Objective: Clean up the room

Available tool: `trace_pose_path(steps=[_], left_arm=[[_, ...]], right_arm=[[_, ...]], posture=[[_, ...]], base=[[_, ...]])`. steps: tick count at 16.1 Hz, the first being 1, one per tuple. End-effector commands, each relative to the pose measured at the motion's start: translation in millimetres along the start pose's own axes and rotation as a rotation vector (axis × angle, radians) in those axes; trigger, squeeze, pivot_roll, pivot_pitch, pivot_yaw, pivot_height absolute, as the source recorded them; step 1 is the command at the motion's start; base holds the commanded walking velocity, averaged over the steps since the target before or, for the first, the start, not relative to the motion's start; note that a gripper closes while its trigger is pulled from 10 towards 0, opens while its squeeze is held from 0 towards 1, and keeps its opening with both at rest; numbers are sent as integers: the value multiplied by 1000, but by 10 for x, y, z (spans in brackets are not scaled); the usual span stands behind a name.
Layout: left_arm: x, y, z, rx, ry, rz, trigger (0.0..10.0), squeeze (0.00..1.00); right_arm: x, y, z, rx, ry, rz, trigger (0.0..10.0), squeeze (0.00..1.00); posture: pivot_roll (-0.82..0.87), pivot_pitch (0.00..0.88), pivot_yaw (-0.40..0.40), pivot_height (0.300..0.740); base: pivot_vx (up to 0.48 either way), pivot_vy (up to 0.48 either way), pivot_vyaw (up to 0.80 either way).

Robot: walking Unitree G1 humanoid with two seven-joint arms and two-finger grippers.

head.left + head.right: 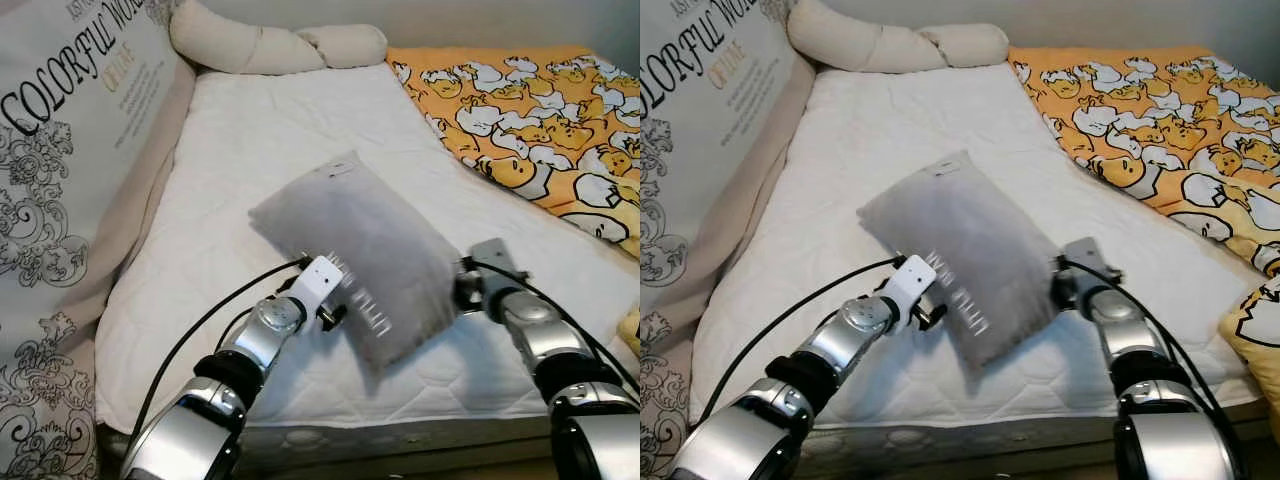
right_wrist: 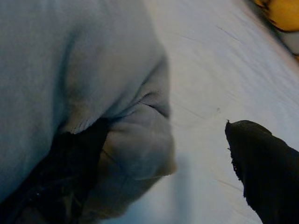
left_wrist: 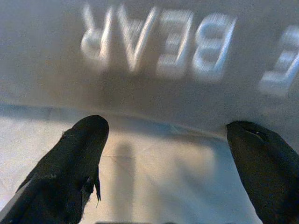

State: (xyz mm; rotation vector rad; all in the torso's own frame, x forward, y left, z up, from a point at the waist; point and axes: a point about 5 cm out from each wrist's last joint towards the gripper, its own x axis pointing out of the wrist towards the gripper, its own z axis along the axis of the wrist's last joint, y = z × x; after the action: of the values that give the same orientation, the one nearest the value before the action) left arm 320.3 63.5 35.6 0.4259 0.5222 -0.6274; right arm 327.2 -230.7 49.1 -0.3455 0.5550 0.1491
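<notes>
**Grey pillow lying between both arms near the foot of the bed**

I have the grey pillow [image 1: 355, 255] lying slantwise on the white quilted mattress [image 1: 260, 130], its lower corner close to the mattress's near edge. White lettering runs along its near side; through the left wrist camera I read part of it as "BEAR", blurred.

My left gripper [image 3: 168, 135] sits at the pillow's near-left edge with its fingers [image 3: 74, 158] spread wide, both tips just at the hem and nothing between them but bare mattress. It is released, not gripping. My right gripper [image 2: 154, 154] is against the pillow's right edge. One finger [image 2: 266, 168] stands clear over the mattress while the other is tucked under a fold of the grey fabric, so the jaws are parted with a bunched corner of the pillow between them; I cannot tell whether they are pressing on it.

For room to move: the mattress is open beyond the pillow up to the cream bolster [image 1: 270, 45] at the head. On the left, a large printed cushion [image 1: 70, 150] with "COLORFUL" lettering leans along the bed's side. On the right, an orange duck-print blanket [image 1: 530, 120] covers the far right part, well apart from the pillow. Another piece of duck-print cloth [image 1: 1255, 330] shows at the right edge.
</notes>
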Motion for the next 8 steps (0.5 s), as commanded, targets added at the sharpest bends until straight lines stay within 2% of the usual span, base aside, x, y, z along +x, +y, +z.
trace_pose_path(steps=[1, 2, 5, 7, 8], left_arm=[[24, -10, 105, 10, -33, -14, 10000, 0], [49, -48, 165, -25, -51, -27, 10000, 0], [67, -54, 253, -148, -84, -40, 10000, 0], [63, -30, 273, -178, -98, -44, 10000, 0], [36, 109, 315, -244, -130, -14, 10000, 0]], right_arm=[[24, 138, 105, -17, -36, 112, 10000, 0], [24, 252, 149, -22, -52, 210, 10000, 0], [-10, 455, 263, 6, -96, 373, 10000, 0], [-22, 508, 314, 28, -119, 403, 10000, 0], [-50, 631, 423, 71, -159, 468, 10000, 0]], posture=[[-42, 0, 30, 740], [-43, 0, 29, 740], [-40, 0, 26, 740], [-40, 0, 25, 740], [-34, 0, 23, 740]], base=[[0, 0, 0], [0, 0, 0], [0, 0, 0], [0, 0, 0], [0, 0, 0]])
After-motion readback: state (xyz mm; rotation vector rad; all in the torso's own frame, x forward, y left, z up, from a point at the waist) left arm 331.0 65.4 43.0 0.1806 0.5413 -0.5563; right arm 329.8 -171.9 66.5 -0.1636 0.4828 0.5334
